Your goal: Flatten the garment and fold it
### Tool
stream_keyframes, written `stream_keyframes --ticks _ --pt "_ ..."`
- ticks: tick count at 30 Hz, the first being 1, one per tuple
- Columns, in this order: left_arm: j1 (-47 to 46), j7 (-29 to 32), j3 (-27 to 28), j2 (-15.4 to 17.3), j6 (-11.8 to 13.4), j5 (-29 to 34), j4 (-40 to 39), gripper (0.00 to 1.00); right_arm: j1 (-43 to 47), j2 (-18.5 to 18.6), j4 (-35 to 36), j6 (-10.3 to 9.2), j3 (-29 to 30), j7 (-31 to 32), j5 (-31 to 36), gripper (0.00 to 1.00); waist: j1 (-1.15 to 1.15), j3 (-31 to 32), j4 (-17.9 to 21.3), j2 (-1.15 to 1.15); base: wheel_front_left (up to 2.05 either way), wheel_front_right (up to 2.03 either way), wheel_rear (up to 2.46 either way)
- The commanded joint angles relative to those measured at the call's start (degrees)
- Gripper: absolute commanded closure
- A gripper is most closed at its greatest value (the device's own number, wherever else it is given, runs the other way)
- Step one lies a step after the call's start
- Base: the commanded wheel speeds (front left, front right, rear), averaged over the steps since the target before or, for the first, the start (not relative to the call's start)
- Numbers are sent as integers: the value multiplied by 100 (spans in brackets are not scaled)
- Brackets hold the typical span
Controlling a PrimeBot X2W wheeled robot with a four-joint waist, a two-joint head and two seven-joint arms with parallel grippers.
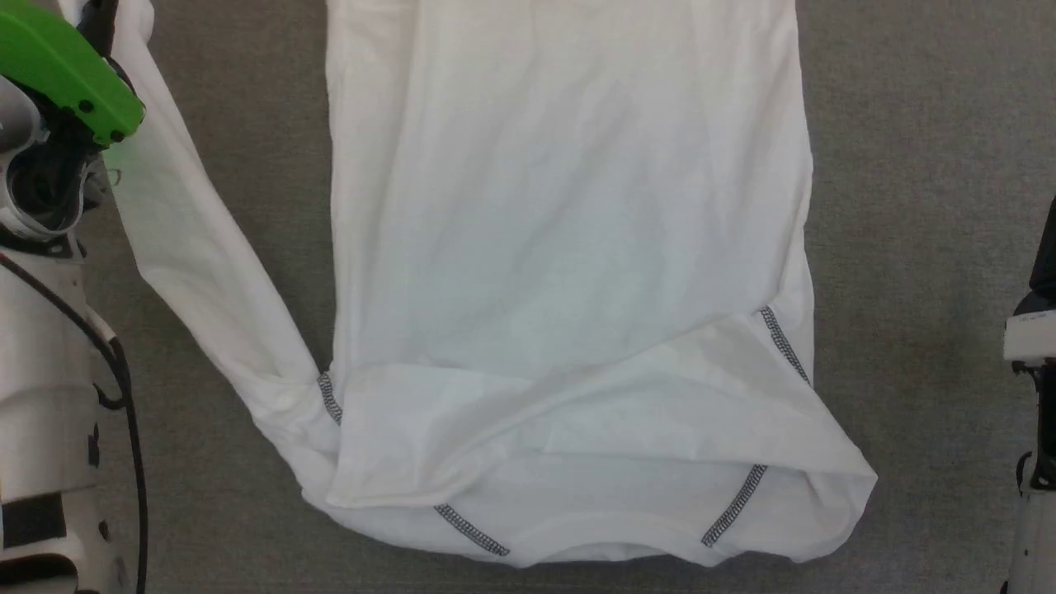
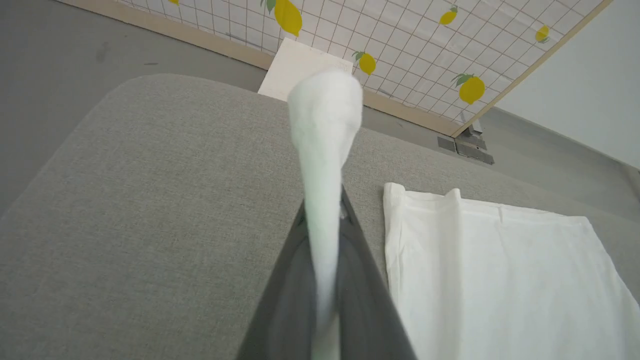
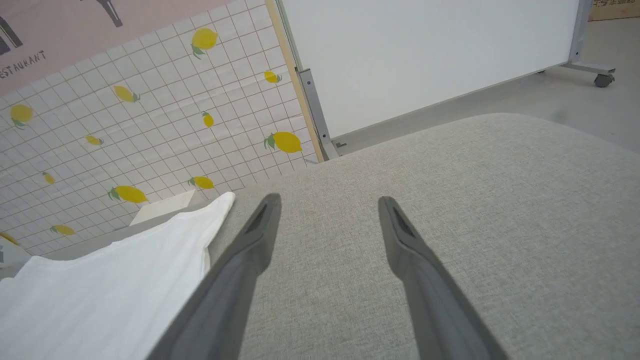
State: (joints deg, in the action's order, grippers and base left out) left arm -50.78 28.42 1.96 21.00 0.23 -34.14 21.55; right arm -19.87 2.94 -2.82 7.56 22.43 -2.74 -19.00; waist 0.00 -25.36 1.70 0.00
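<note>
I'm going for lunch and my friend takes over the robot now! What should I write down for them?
Left gripper: shut on the outstretched sleeve of the thin white T-shirt.
Right gripper: open, empty, above the grey fabric surface beside the shirt.
Done: body lies mostly flat, collar nearest the robot; right-side sleeve looks folded in.
Left to do: fold the held sleeve over the body, then fold the body.
</note>
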Motion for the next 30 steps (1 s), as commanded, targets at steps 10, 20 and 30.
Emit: stream_keyframes --ticks 10,20,30 --pt "1023 -236 -1148 -973 -333 102 -1540 100 560 -6 -32 -8 133 210 57 0 0 1449 -633 0 0 0 0" --pt "1556 -425 -2967 -1748 -637 58 -1426 100 649 -6 -67 -8 -39 218 -72 0 0 1467 -349 0 0 0 0" --pt "1628 -677 -4956 -1810 -728 -364 -3 100 597 -6 -332 -8 -185 58 -201 0 0 1260 191 0 0 0 0"
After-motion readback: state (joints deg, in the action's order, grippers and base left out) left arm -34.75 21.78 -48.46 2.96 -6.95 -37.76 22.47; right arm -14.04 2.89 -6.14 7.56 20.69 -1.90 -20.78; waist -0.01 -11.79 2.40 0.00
